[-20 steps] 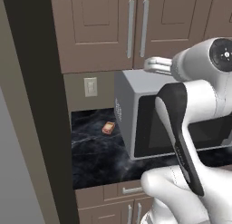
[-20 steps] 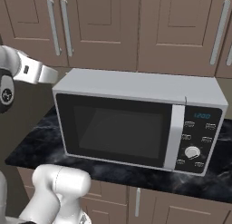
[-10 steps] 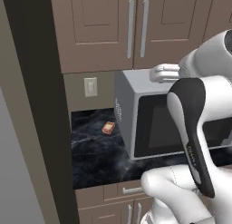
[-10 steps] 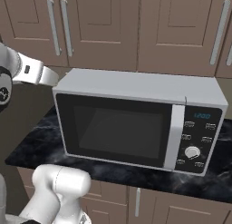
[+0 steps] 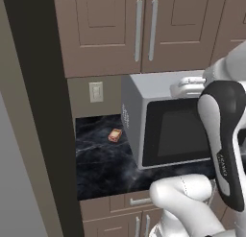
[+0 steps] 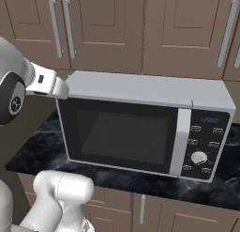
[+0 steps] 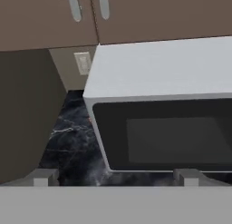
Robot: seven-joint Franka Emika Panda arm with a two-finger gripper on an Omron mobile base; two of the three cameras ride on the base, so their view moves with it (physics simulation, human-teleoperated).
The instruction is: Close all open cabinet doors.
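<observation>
You see a tall dark panel [image 5: 36, 111] bounding the scene at far left in the left base view; whether it is an open door or a fixed wall cannot be told. To its right, a black marbled table [image 5: 103, 164] carries a small orange item [image 5: 115, 135], too small to identify, and a silver microwave [image 6: 140, 125] with a dark glass door. A wall switch plate [image 5: 96, 91] sits on the back wall above the table. The cabinet doors [image 5: 139, 27] hang directly above the microwave; the two central doors lie flush, their vertical bar handles side by side. The right base view shows you the microwave control panel [image 6: 205, 143] with its dial, plus further doors to the right, cut off at the frame edge. Drawer fronts [image 5: 132, 202] below the table are partly hidden by the arm. In the hand view the jaws [image 7: 115, 177] stand spread apart, pinching nothing, facing the microwave front.
</observation>
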